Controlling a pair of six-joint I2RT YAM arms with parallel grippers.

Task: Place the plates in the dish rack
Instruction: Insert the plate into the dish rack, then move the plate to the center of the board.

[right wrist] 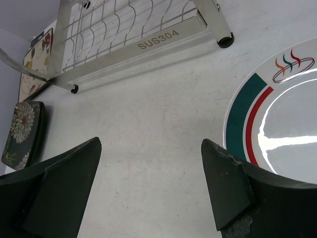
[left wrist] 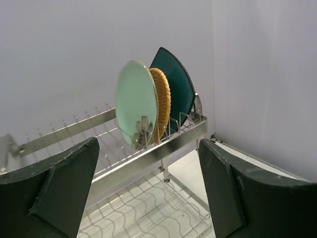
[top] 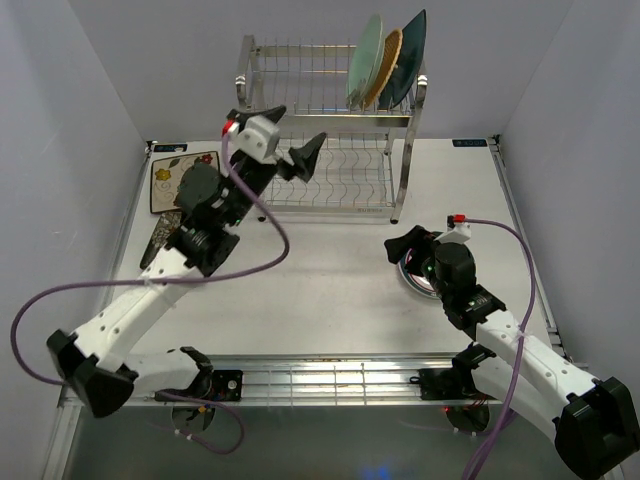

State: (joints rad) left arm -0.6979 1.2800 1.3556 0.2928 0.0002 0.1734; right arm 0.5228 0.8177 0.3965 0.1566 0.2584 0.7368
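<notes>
In my left wrist view, around the middle of the frame, the dish rack [left wrist: 148, 157] is shiny steel. It shows a pale mint-green plate [left wrist: 136, 101], a woven orange-tan plate [left wrist: 162, 99] and a deep teal plate [left wrist: 179, 84]. At the right edge of my right wrist view, the glossy white plate [right wrist: 292, 114] has a teal band, a red stripe and a small multicoloured swirl mark. At the left edge are a dark plate [right wrist: 22, 131] with pale flowers and a cream plate [right wrist: 42, 47] with floral prints. The counter [right wrist: 148, 114] is off-white. My left gripper [left wrist: 148, 193] and right gripper [right wrist: 151, 191] are matte black.
</notes>
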